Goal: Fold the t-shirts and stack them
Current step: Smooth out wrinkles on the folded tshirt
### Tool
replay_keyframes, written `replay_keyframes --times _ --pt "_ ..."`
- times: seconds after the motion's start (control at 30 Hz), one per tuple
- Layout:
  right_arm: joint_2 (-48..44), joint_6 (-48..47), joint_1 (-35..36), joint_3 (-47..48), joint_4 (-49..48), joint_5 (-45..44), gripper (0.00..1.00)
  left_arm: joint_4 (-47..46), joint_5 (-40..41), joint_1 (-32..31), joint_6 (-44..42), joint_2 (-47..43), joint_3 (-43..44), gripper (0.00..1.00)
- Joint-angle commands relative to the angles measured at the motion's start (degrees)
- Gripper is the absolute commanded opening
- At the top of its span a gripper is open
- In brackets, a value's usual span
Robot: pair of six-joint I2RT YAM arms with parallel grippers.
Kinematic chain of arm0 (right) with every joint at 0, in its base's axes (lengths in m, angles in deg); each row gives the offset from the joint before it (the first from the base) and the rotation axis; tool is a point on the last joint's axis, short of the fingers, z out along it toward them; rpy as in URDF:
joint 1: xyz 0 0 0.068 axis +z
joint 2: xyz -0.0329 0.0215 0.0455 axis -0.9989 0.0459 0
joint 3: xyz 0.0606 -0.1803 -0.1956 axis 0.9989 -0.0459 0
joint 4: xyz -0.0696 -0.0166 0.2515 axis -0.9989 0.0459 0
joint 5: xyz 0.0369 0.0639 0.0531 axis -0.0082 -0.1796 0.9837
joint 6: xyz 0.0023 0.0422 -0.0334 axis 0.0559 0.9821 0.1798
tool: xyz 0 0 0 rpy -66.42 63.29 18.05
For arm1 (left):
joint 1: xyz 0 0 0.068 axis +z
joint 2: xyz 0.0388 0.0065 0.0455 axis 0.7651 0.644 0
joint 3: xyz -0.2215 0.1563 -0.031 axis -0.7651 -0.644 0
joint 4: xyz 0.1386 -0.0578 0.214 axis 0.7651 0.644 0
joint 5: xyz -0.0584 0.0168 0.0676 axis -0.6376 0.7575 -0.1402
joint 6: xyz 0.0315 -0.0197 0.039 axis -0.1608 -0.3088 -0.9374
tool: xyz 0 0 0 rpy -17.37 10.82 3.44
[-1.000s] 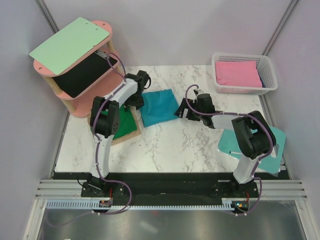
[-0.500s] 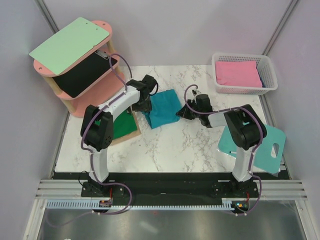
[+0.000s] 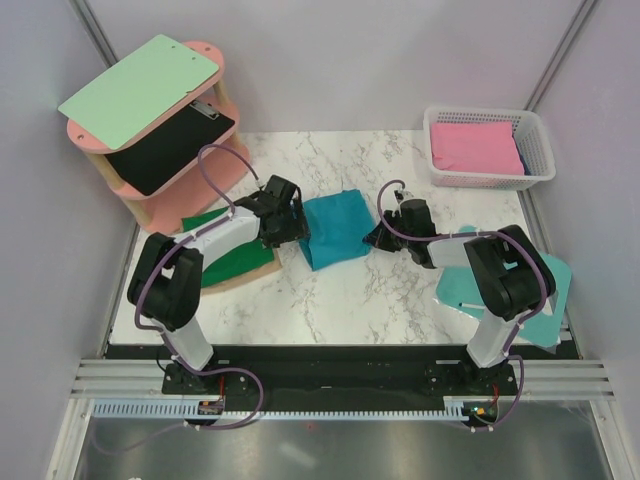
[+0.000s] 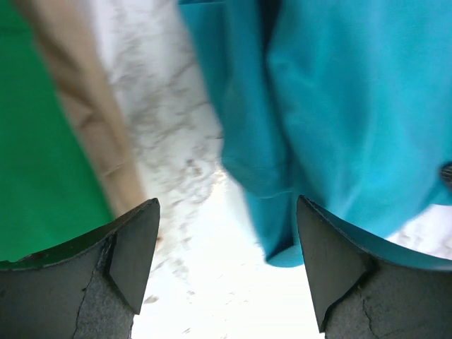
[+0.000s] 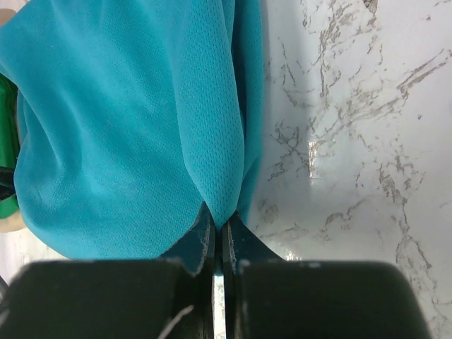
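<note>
A folded teal-blue t-shirt (image 3: 338, 228) lies mid-table. My right gripper (image 3: 379, 236) is at its right edge; in the right wrist view the gripper (image 5: 222, 227) is shut on a pinched fold of the teal cloth (image 5: 120, 127). At the shirt's left edge my left gripper (image 3: 299, 234) is open. In the left wrist view that gripper (image 4: 227, 265) holds nothing, with bare marble between its fingers (image 4: 134, 247) and the teal shirt (image 4: 346, 106) just ahead to the right. The dark green t-shirt (image 3: 228, 256) lies folded on a tan board (image 3: 250, 276) at the left.
A pink three-tier shelf (image 3: 205, 170) at the back left carries a mint-green clipboard (image 3: 140, 88). A white basket (image 3: 488, 150) with pink cloth stands at the back right. A teal plastic board (image 3: 460, 288) lies under the right arm, near the table's right edge.
My right gripper has shut on the teal shirt's right edge. The shirt has shifted a little right and nearer. My left arm has swung its elbow out to the left and raised its gripper a little.
</note>
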Motion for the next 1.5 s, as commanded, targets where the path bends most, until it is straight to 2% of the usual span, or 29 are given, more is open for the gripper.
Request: replay_keyframes --times 0.0,0.17,0.37,0.63,0.83,1.27,1.47 --pt "0.3 -1.3 -0.4 0.5 0.2 -0.4 0.01 -17.2 -10.0 -0.2 3.6 -3.9 -3.1 0.84" --pt "1.7 -0.2 -0.5 0.4 -0.8 0.2 0.02 -19.1 -14.4 -0.3 5.9 -0.9 -2.4 0.85" --pt "2.0 -0.3 -0.6 0.5 -0.6 0.6 0.02 -17.6 -11.5 -0.6 7.5 2.9 -3.2 0.84" --pt "2.4 -0.6 -0.8 0.7 -0.3 0.8 0.02 -17.6 -8.5 -0.6 7.1 -10.6 -9.4 0.84" --pt "3.5 0.3 -0.8 0.7 -1.5 2.1 0.03 -18.0 -9.9 -0.9 7.5 -16.1 -10.4 0.84" --pt "4.3 0.1 -0.8 1.3 -1.2 2.6 0.04 -22.6 -11.0 -1.0 7.8 -2.9 -6.3 0.82" --pt "4.3 -0.1 -0.8 1.3 -0.7 3.1 0.05 -26.6 -11.5 -0.9 7.8 1.4 -4.3 0.77"
